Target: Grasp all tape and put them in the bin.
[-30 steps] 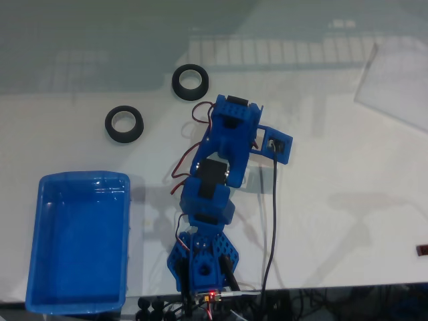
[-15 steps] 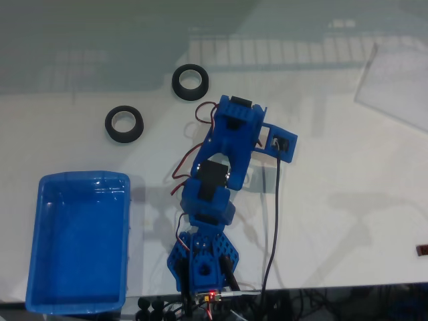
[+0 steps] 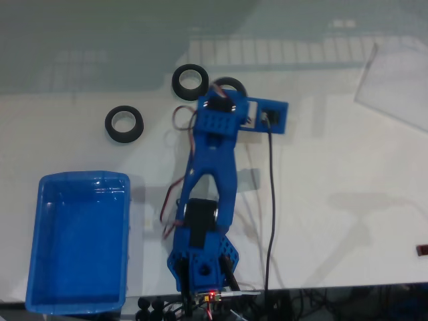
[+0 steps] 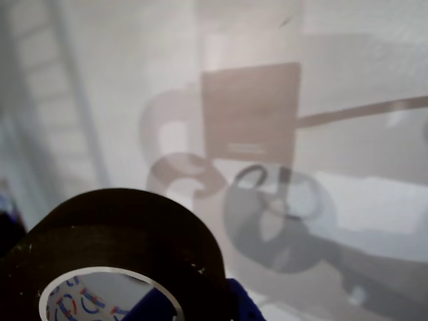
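Observation:
My gripper [image 4: 198,310] is shut on a black tape roll [image 4: 114,221]. In the wrist view one blue finger [image 4: 157,309] sits inside its pale printed core and the other stands outside the wall. The roll's shadow falls on the table well beyond it. In the fixed view this roll [image 3: 232,83] peeks out past the stretched-out blue arm [image 3: 214,157]. Two more black tape rolls lie on the white table, one [image 3: 190,81] just left of the arm's head and one [image 3: 124,124] further left. The empty blue bin [image 3: 41,200] stands at the lower left.
A translucent sheet [image 3: 398,80] lies at the upper right of the fixed view. A black cable [image 3: 269,200] runs down from the wrist camera to the arm's base [image 3: 200,267]. A small dark object [image 3: 422,250] sits at the right edge.
The arm has unfolded and stretched away from its base. The third tape roll, hidden under the arm before, now shows beyond its head. The other two rolls and the bin have not moved.

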### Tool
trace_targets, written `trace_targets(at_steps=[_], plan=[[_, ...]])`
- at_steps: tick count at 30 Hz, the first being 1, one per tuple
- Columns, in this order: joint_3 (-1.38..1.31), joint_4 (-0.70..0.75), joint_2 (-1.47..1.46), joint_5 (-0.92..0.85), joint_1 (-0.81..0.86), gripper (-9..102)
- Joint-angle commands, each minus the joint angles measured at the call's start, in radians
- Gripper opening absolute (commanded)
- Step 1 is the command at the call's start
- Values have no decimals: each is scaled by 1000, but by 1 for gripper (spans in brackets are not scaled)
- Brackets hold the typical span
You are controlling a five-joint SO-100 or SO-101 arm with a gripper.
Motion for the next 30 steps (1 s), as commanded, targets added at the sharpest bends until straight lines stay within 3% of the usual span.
trace_targets(at_steps=[1, 14, 22, 30], plan=[[-2, 14, 140, -43, -106, 0], [83, 143, 439, -186, -764, 0], [144, 210, 479, -167, -1206, 0], [150, 215, 491, -129, -1410, 0]])
